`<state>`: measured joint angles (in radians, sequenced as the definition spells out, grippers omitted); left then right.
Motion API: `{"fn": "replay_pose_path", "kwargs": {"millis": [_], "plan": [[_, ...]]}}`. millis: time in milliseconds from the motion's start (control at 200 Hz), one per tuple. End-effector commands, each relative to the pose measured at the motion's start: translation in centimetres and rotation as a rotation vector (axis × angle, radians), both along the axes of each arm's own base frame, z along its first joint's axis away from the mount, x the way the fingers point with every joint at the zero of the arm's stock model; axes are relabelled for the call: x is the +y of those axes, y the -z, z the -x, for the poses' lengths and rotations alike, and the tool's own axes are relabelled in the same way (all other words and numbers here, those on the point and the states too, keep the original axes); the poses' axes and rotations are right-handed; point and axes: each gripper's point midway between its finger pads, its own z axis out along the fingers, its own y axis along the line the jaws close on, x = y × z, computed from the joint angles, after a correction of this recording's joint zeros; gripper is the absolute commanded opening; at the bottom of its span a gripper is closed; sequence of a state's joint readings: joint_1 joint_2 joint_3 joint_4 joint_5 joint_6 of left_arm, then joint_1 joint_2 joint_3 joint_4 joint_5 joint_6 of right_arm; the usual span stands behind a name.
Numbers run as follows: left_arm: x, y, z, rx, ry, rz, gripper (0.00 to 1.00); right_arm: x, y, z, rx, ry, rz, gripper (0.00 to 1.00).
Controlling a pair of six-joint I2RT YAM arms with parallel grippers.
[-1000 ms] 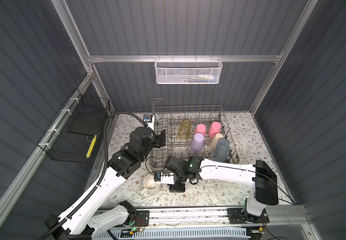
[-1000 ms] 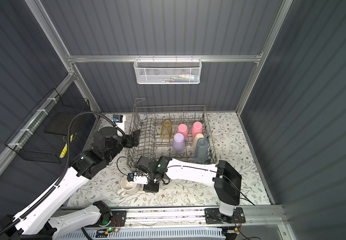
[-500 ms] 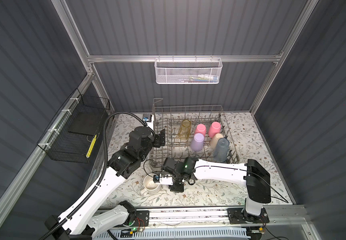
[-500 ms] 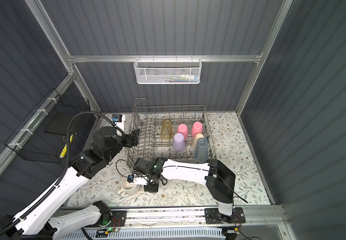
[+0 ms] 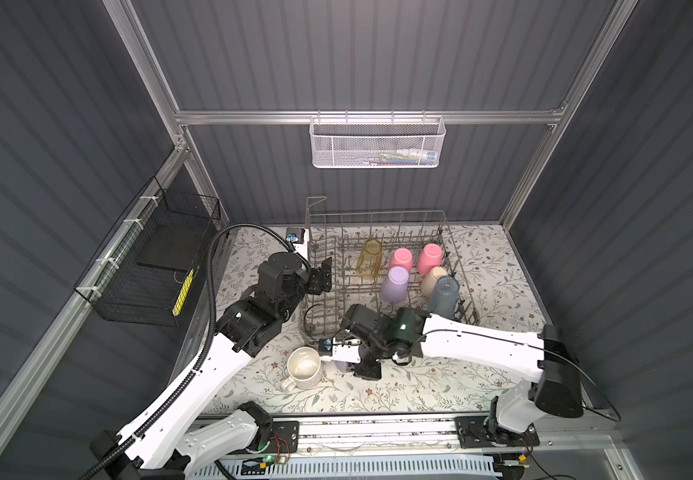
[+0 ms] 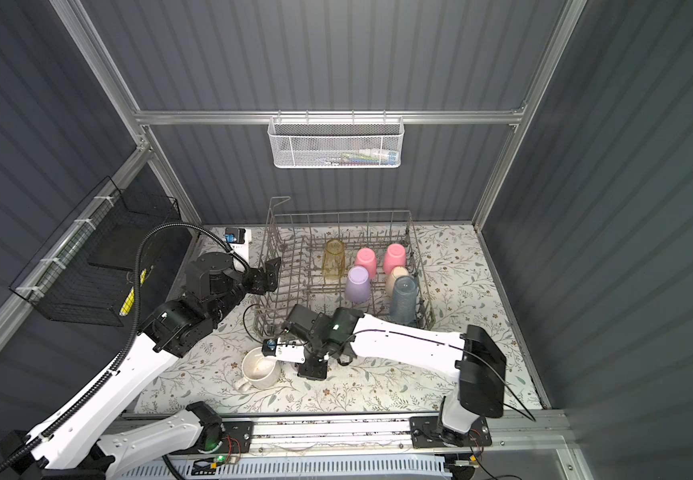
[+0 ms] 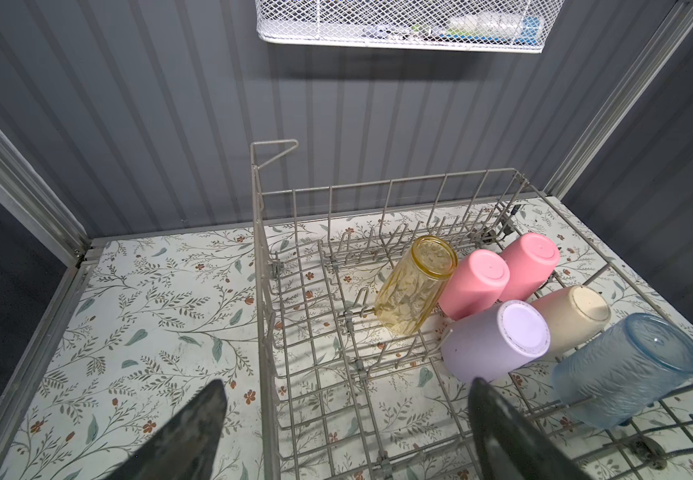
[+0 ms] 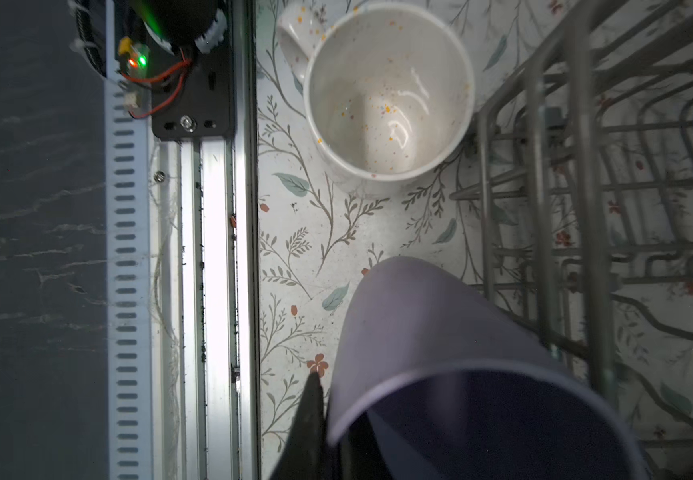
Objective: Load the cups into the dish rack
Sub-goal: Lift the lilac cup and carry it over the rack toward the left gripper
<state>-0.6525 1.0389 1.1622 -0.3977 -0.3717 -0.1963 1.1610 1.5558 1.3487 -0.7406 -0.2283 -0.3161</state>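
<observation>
Both top views: right arm stretching low across table (image 5: 440,386), right hand (image 5: 346,365) clenching lilac cup (image 5: 340,366) beside mug (image 5: 304,368), before dish rack (image 5: 336,291).
Left wrist: left hand (image 7: 349,436) hovering released, straddling rack's side wall.
Right wrist: fingers (image 8: 311,407) pinching cup's wall.

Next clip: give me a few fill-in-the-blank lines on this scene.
The rack holds ___ cups.
The cup in the right gripper is ___.
The mug has its mouth facing ___.
The left gripper is ___.
Missing: six; lilac; up; open.
</observation>
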Motion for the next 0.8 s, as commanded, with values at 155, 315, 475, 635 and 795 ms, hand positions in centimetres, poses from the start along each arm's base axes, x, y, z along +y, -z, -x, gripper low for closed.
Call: {"fn": "replay_pose_path", "kwargs": {"millis": [155, 315, 475, 635, 795], "plan": [[-3.1, -2.2, 0.2, -0.040, 0.158, 0.122, 0.91, -2.9, -12.5, 0.1, 0.131, 0.027, -0.505, 0.02], [-5.6, -2.7, 0.7, -0.041, 0.306, 0.201, 0.92, -6.4, -17.7, -0.9, 0.152, 0.072, -0.768, 0.02], [-8.3, -3.2, 1.4, -0.042, 0.476, 0.294, 0.92, -8.7, -19.4, -2.7, 0.215, 0.135, -0.932, 0.03], [-10.8, -3.4, 2.7, -0.037, 0.682, 0.382, 0.91, -10.3, -19.8, -4.8, 0.300, 0.187, -1.032, 0.03], [-12.7, -4.2, 5.5, -0.074, 0.911, 0.447, 0.91, -11.6, -19.6, -6.9, 0.377, 0.232, -1.110, 0.03]]}}
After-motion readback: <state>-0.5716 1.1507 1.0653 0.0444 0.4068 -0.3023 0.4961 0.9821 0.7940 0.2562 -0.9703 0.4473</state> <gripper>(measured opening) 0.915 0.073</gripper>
